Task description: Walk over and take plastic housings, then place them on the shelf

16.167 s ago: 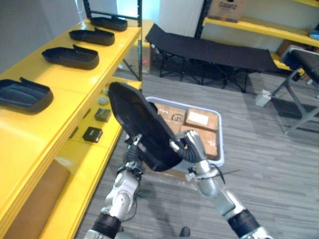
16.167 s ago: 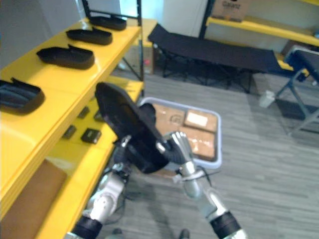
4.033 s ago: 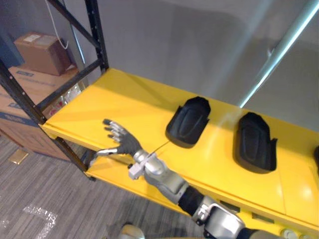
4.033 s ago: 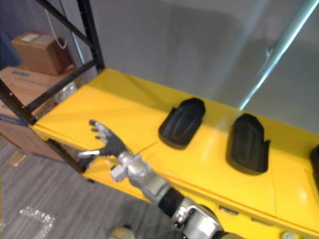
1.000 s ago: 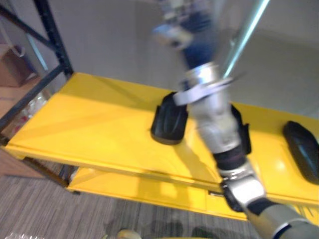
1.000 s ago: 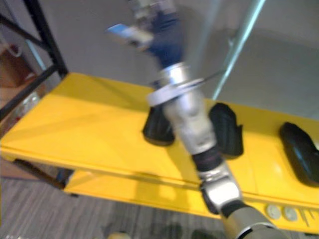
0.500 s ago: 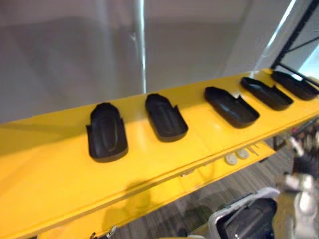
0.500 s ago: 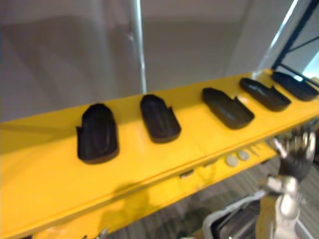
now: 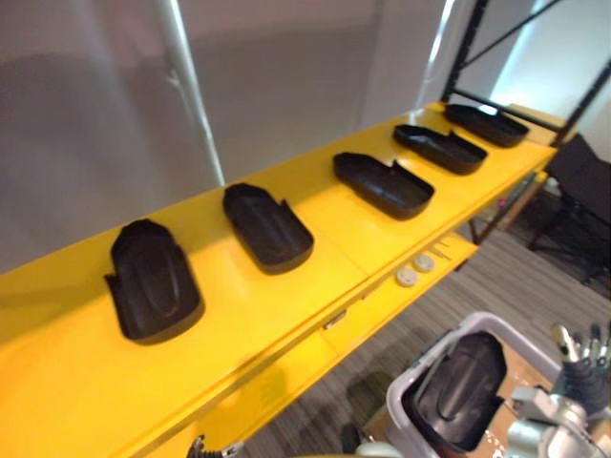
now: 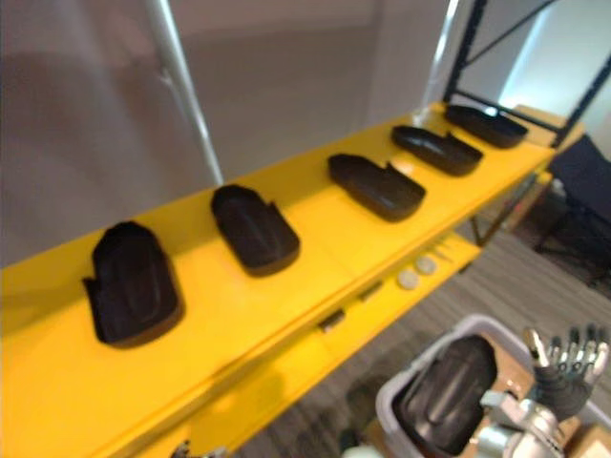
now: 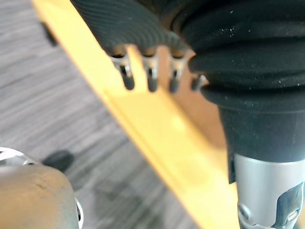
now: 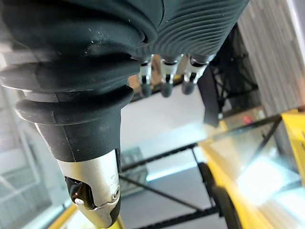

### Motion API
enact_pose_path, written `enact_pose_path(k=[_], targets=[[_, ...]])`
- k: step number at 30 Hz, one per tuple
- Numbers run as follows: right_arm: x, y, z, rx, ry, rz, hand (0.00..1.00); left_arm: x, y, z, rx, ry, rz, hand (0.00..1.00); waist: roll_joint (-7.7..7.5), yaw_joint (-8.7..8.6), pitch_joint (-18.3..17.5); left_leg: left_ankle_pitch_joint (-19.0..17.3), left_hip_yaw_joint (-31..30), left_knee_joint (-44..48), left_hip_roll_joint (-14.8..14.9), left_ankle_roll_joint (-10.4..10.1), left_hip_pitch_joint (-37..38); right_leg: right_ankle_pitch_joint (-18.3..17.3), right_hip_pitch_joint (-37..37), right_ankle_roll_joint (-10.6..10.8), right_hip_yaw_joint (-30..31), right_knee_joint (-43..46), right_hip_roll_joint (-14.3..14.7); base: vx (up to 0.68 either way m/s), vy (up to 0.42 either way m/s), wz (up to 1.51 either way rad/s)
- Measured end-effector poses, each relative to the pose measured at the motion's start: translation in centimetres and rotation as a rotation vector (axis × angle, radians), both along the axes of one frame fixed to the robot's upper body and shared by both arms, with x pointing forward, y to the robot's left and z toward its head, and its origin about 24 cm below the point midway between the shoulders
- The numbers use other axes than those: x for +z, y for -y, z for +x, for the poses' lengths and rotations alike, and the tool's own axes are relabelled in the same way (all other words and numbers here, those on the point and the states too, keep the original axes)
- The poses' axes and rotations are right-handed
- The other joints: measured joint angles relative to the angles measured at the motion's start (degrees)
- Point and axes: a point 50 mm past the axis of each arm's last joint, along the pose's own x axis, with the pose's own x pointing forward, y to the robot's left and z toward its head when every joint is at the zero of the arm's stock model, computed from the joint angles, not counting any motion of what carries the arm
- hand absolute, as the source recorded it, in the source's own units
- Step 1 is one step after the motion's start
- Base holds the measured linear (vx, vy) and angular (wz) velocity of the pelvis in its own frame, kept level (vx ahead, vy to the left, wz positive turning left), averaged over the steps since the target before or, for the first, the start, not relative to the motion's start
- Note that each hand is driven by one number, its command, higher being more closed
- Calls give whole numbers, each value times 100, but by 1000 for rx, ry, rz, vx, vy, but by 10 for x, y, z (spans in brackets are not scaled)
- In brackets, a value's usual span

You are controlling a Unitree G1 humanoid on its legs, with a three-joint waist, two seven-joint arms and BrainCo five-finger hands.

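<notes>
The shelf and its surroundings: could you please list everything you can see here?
Housings on shelf: five, black, in a row along the top board.
Housing in bin: one, black, lying inside the bin.
Bin: one, pale grey, on a cardboard box in front of the shelf.
Discs: two, pale, on the lower board.
Shelf: one, yellow boards with black posts.
Floor: grey, striped.
Right hand: one, silver and dark, open, raised by the bin.
Left hand: one, silver and dark, open, beside a yellow shelf edge.
</notes>
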Motion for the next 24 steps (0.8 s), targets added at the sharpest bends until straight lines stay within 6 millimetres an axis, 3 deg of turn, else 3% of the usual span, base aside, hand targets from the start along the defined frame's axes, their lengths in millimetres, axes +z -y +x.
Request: enact_pose_path(k=[9, 13, 14, 15, 17, 19, 21, 23, 24], targets=[[3, -9, 0, 86, 1, -9, 0, 4, 22, 36, -134, 45, -67, 0, -32, -236, 176, -20, 329, 36, -49, -2, 58, 49, -149, 0, 348, -2, 84, -64, -16, -23], [1, -26, 18, 220, 22, 11, 0, 1, 21, 24, -104, 19, -78, 0, -73, -192, 172, -48, 166, 637, -11, 54, -41, 42, -155, -4, 598, -1, 72, -66, -50, -30], [3, -33, 26, 278, 40, 4, 0, 0, 21, 21, -69, 18, -87, 0, -85, -142, 189, -204, -369, 1297, 101, 346, -295, 1, -186, -60, 748, 22, 64, -54, -102, -48], [5, -36, 30, 308, 49, -5, 0, 1, 21, 22, -42, 27, -92, 0, -66, -95, 200, -292, -706, 1710, 165, 504, -476, -8, -217, -80, 838, 41, 80, -45, -66, -76], [12, -43, 53, 425, 80, -50, 0, 2, 24, 22, 48, 54, -112, 0, 91, 119, 273, -697, -2303, 3021, 155, 1083, -1184, 11, -347, -139, 1312, 144, 193, -13, 105, -97], [11, -47, 70, 467, 85, -51, 0, 2, 23, 20, 70, 71, -104, 0, 196, 224, 247, -936, -3031, 2907, -22, 1100, -1303, 61, -379, -113, 1553, 140, 266, 0, 201, -81], [14, -53, 79, 502, 101, -49, 0, 3, 16, 18, 80, 90, -86, 0, 222, 301, 173, -981, -3248, 2425, -264, 998, -1210, 120, -569, -12, 1664, 177, 237, -9, 205, -41], [18, -56, 84, 517, 114, -55, 0, 5, 12, 20, 92, 109, -78, 0, 125, 289, 202, -1018, -3313, 2235, -401, 933, -1235, 133, -714, 6, 1656, 203, 121, -42, 178, 8], [20, -55, 86, 526, 109, -64, 0, 5, 10, 20, 97, 121, -75, 0, 129, 291, 204, -1116, -3348, 2113, -465, 781, -1275, 161, -781, 47, 1570, 211, 57, -58, 178, 23]])
